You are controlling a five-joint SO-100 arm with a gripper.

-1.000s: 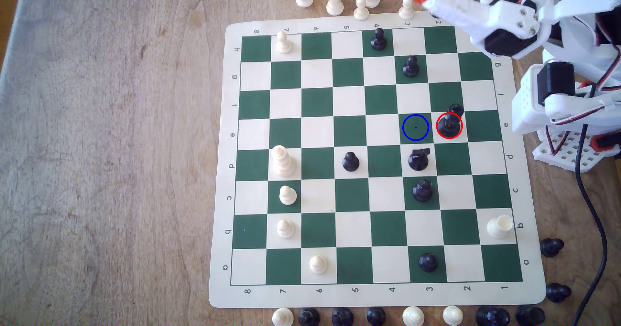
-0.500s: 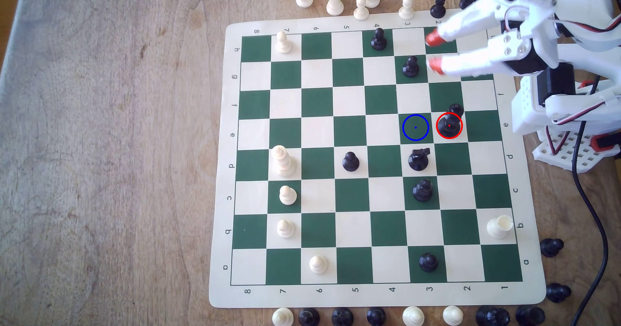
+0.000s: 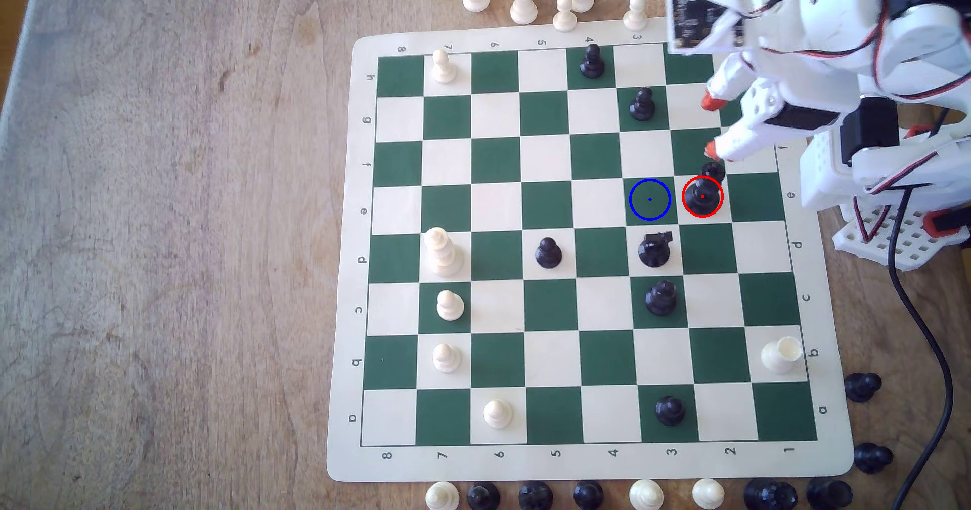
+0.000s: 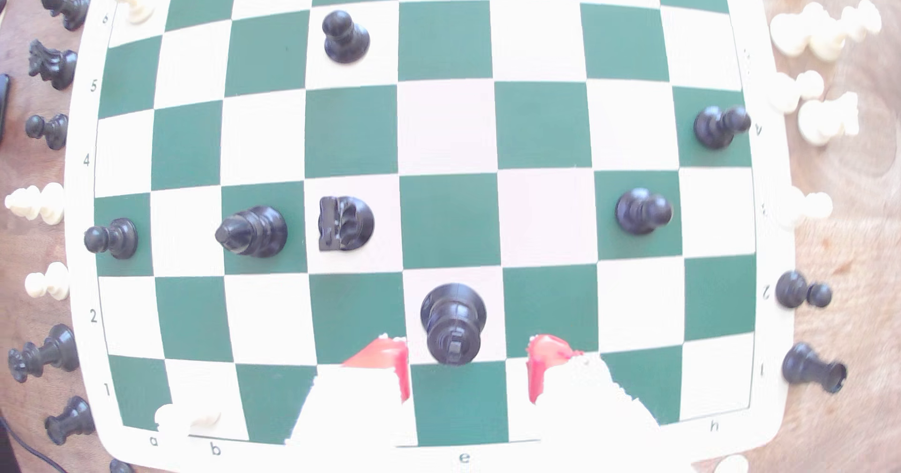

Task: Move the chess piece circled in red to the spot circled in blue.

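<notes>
The gripper swung from beyond the board's far edge, over the off-board pieces, down across the squares to hover just beside the chess piece; its red fingertips, closed together a second ago, spread apart

My view: hobby or lab tabletop, exact room unclear. Worn wooden table carries roll-up green-and-cream chess mat. White 3D-printed arm with exposed red and black wires sits on perforated base; black cable trails off.
</notes>
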